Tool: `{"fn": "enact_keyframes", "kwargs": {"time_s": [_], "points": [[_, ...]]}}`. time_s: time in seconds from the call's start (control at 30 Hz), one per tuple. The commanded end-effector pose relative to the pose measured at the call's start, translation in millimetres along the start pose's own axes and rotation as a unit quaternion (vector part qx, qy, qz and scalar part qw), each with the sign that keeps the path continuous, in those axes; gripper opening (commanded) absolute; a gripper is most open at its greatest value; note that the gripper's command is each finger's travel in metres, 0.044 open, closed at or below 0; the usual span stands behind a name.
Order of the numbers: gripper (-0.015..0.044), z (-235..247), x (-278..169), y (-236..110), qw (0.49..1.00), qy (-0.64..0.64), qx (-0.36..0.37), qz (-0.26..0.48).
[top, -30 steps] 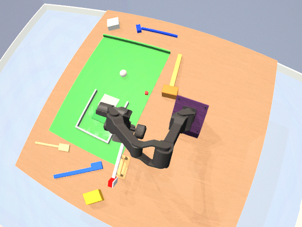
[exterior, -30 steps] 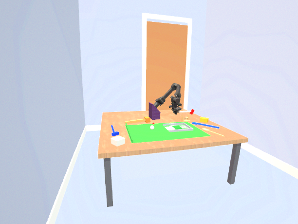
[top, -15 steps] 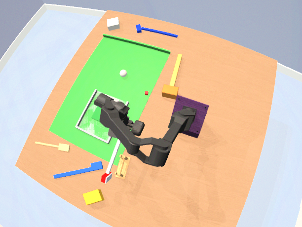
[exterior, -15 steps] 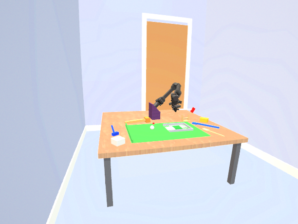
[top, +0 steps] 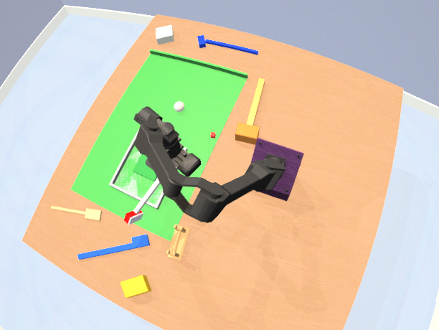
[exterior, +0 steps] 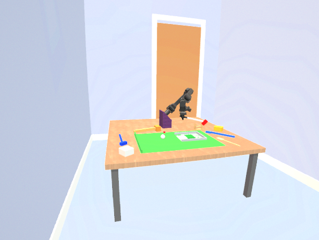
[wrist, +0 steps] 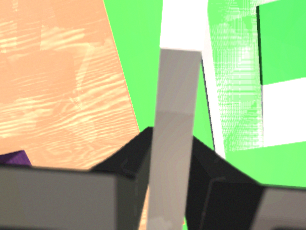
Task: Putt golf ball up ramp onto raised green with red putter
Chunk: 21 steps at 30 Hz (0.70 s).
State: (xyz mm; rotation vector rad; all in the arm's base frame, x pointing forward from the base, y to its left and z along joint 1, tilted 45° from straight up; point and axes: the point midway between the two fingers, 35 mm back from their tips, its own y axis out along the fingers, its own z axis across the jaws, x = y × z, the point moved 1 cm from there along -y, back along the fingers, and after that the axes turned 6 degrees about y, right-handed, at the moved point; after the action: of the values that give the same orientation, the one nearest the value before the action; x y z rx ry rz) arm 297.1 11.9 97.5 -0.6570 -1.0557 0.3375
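The red putter, with a red head point(top: 133, 217) point(exterior: 204, 122) and a white shaft point(top: 147, 200) point(wrist: 175, 125), is lifted off the table. My gripper point(top: 183, 152) point(exterior: 184, 117) point(wrist: 165, 135) is shut on the shaft's upper end, above the near edge of the green mat point(top: 201, 90) point(exterior: 156, 146). The head hangs out over the mat's edge. The white golf ball point(top: 178, 106) point(exterior: 162, 136) rests on the mat, apart from the putter. The white-framed ramp point(top: 120, 172) point(exterior: 180, 136) point(wrist: 235, 100) with the raised green point(top: 143, 168) point(exterior: 191, 136) point(wrist: 282, 45) lies partly under my arm.
A small red marker point(top: 212, 135) point(exterior: 164, 132) sits on the mat, and a green rail point(top: 197, 64) closes its far end. Around it lie two blue putters point(top: 229, 46) point(top: 115, 247), an orange mallet point(top: 255, 102), a cream one point(top: 82, 212), a white block point(top: 164, 34), a yellow block point(top: 135, 285), a wooden stand point(top: 179, 242) and the purple arm base point(top: 292, 161).
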Motion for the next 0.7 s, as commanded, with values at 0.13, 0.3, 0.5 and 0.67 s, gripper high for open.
{"fn": "enact_keyframes", "kwargs": {"time_s": [0.13, 0.3, 0.5, 0.67], "points": [[0.0000, -29, -28, -17, 0.995, 0.100, -0.016, 0.022], [0.0000, -46, -51, -27, 0.985, 0.168, -0.021, 0.037], [0.0000, -63, -81, -39, 0.969, 0.241, -0.022, 0.053], [0.0000, -75, -108, -48, 0.951, 0.301, -0.021, 0.065]]}}
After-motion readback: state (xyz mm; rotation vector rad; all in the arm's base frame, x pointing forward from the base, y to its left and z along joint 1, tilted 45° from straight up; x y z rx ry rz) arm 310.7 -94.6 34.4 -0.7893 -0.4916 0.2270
